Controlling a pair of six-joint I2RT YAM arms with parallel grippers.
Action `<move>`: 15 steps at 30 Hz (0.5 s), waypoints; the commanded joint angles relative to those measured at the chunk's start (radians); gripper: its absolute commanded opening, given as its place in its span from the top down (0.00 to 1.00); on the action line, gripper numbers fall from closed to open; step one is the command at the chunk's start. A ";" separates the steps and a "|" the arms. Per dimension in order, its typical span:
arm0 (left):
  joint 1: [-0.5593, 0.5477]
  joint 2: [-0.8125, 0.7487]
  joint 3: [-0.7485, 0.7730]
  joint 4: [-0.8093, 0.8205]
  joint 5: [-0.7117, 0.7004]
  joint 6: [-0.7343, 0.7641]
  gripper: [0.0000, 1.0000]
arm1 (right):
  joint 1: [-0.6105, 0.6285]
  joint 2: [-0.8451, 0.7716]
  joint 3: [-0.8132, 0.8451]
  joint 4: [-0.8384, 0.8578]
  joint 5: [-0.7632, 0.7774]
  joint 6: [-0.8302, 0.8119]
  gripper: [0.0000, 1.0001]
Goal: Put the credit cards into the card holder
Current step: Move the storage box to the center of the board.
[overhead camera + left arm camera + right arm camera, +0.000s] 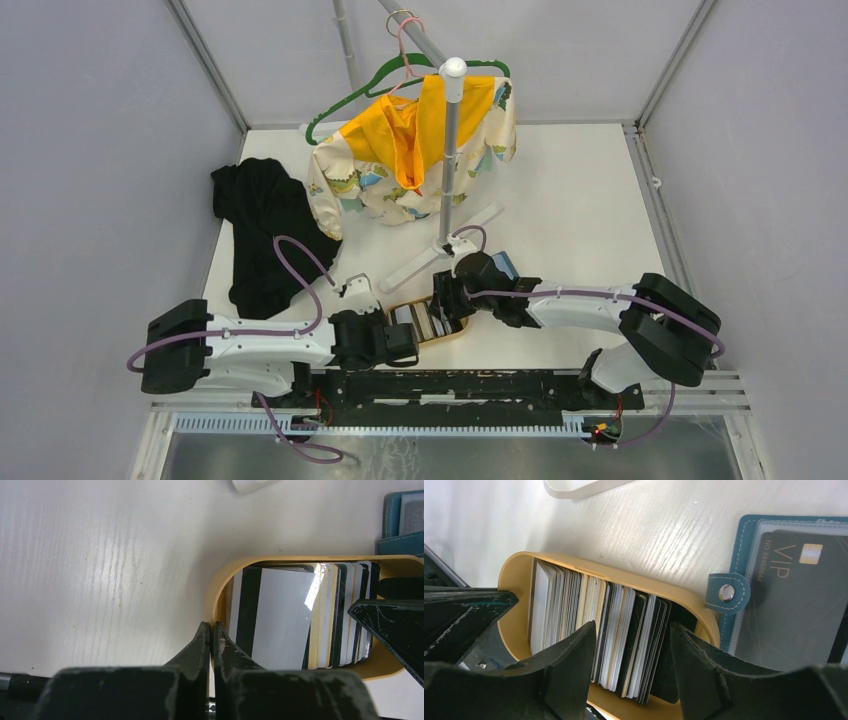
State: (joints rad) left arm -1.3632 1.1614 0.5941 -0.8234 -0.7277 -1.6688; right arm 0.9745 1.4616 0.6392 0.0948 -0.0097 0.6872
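Observation:
Several credit cards (624,630), black, white and grey, stand on edge in a tan oval tray (516,570). My right gripper (631,640) is open, its fingers down in the tray either side of a bunch of the cards (425,320). The left gripper (211,630) is shut on the tray's end wall (212,592), with the cards (285,615) just past it. Right of the tray lies the teal card holder (744,540), open, its snap tab (726,592) on the near side. A dark VIP card (794,590) sits in its clear sleeve. A corner of the card holder (400,530) shows in the left wrist view.
A white rack foot (440,255) and its pole (450,150) stand just behind the tray (458,333). A yellow patterned garment (410,160) hangs there on a green hanger. A black cloth (265,235) lies at the left. The right arm (580,305) reaches in from the right.

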 commanded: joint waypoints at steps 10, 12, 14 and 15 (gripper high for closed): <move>-0.017 0.025 0.066 0.006 -0.091 -0.080 0.98 | 0.002 0.015 -0.030 0.023 -0.092 0.074 0.40; -0.017 0.021 0.062 0.006 -0.093 -0.083 0.98 | 0.003 -0.001 -0.035 0.052 -0.124 0.083 0.41; -0.018 0.017 0.058 0.006 -0.095 -0.083 0.98 | 0.002 -0.021 -0.041 0.084 -0.164 0.090 0.42; -0.018 0.015 0.057 0.007 -0.096 -0.083 0.98 | 0.003 -0.033 -0.044 0.104 -0.183 0.090 0.43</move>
State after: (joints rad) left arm -1.3716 1.1984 0.6136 -0.8333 -0.7315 -1.6798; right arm 0.9768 1.4673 0.6147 0.1238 -0.0952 0.7425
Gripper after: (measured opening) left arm 0.040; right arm 0.581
